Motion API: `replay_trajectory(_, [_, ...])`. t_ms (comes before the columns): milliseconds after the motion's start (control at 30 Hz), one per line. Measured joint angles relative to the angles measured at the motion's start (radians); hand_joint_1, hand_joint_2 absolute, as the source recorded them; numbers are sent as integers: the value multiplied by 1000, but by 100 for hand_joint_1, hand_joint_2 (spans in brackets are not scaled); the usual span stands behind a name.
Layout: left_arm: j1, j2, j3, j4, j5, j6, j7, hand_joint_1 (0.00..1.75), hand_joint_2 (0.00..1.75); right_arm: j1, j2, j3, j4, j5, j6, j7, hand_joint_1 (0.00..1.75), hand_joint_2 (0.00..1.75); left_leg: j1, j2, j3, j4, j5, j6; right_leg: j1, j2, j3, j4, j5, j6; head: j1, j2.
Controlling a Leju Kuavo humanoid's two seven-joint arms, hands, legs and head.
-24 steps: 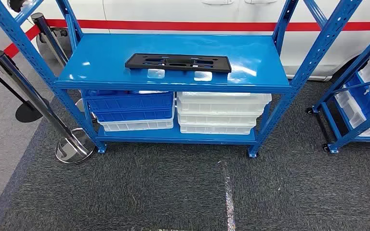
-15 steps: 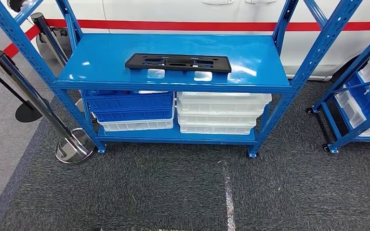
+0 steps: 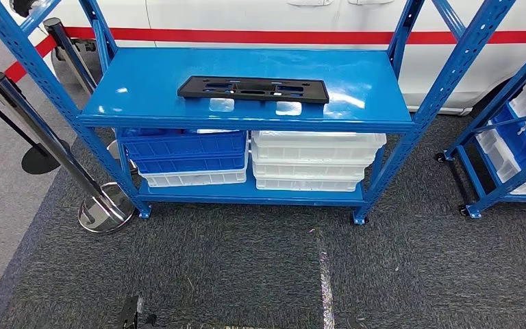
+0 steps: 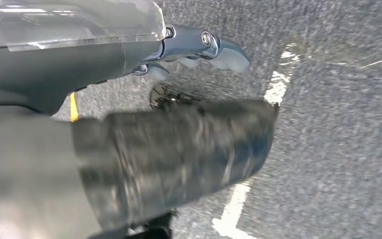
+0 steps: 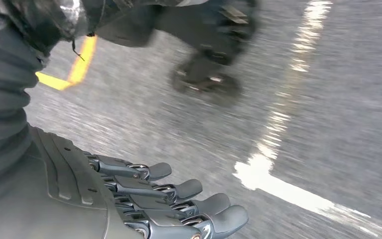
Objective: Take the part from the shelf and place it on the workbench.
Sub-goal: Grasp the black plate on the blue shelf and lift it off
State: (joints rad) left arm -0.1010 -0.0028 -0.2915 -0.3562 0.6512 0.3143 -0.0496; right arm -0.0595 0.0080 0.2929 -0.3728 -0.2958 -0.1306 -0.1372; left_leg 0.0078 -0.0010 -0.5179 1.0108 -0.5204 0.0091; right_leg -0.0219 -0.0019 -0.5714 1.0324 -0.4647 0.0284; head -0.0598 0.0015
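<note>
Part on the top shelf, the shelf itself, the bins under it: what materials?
Part: likely moulded plastic, matte black, flat with cut-outs, no glare. Shelf: probably painted steel, glossy blue, mirrors the ceiling lights; perforated uprights. Bins: seemingly plastic, white ones slightly translucent, blue ones opaque with ribbed walls.

We see our left hand (image 4: 199, 47) in the upper half of the left wrist frame, fingers extended, gripping nothing. Our right hand (image 5: 169, 199) sits bottom-left of the right wrist frame, fingers (image 5: 189, 189) side by side, straight, empty. Both frames are motion-blurred.
</note>
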Motion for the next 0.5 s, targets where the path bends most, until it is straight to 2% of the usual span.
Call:
replay_trajectory(267, [-67, -3, -98, 13, 167, 77, -12, 0, 0, -94, 0, 77, -82, -44, -43, -128, 0, 175, 0, 0, 6, 1, 1, 0, 0, 0, 0, 1, 0, 0, 0, 0])
replay_trajectory(500, [-128, -6, -196, 32, 292, 131, -21, 0, 0, -162, 5, 143, -238, -52, -68, -220, 0, 175, -1, -1, 4, 5, 1, 0, -5, 0, -1, 0, 3, 1, 0, 0])
